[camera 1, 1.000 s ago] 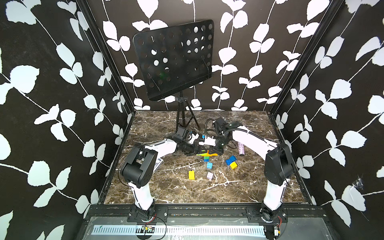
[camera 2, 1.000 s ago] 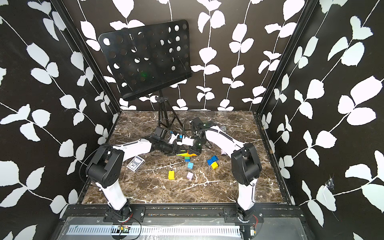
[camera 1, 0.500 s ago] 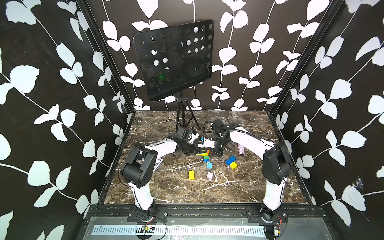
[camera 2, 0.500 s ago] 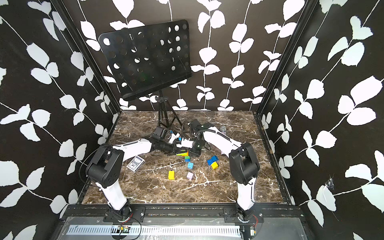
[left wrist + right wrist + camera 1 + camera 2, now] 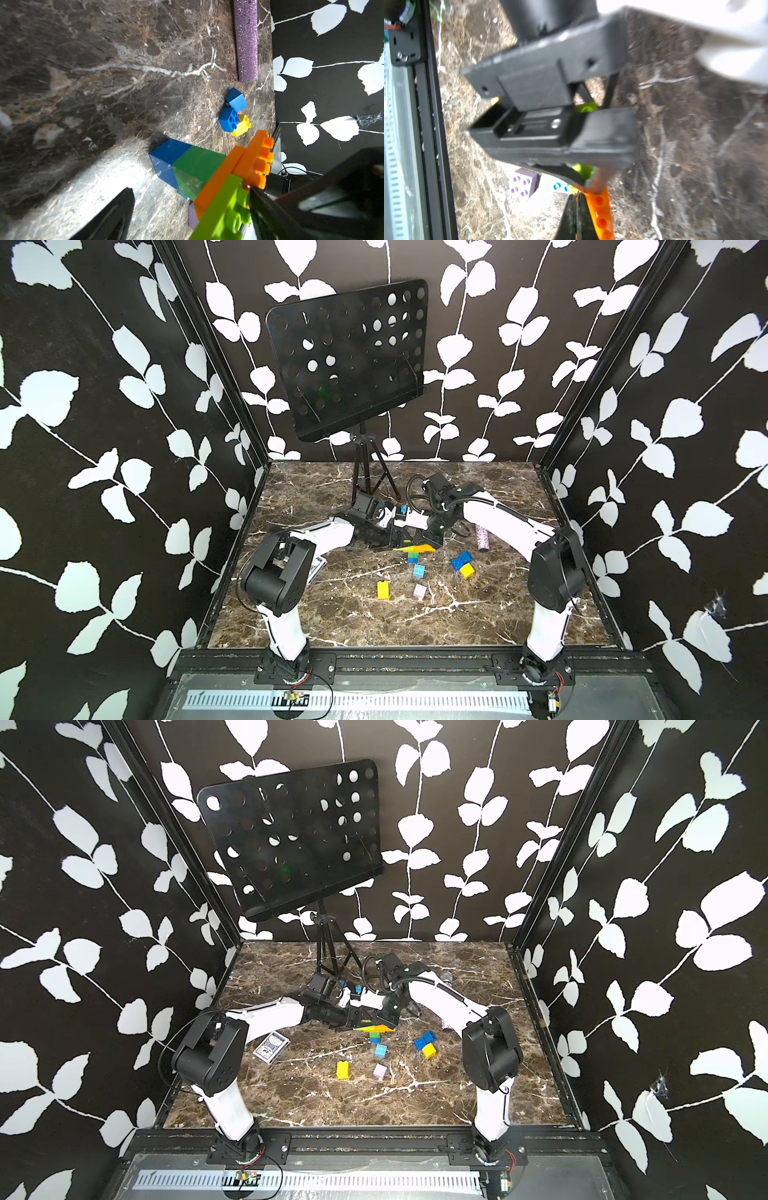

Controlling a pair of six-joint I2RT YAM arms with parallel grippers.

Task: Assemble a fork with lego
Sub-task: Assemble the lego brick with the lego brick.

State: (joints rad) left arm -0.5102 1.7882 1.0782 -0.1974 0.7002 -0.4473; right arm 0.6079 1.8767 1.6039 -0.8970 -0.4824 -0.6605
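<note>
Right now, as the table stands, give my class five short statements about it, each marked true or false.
1. A glittery purple microphone lies on the marble table. True.
2. The lone yellow brick is stacked on the lilac brick. False: they lie apart, side by side on the table.
3. The right gripper has its jaws shut. True.
4. The stem of the fork is red. False: it is blue and green, under an orange crossbar.
5. A black music stand stands at the back. True.
</note>
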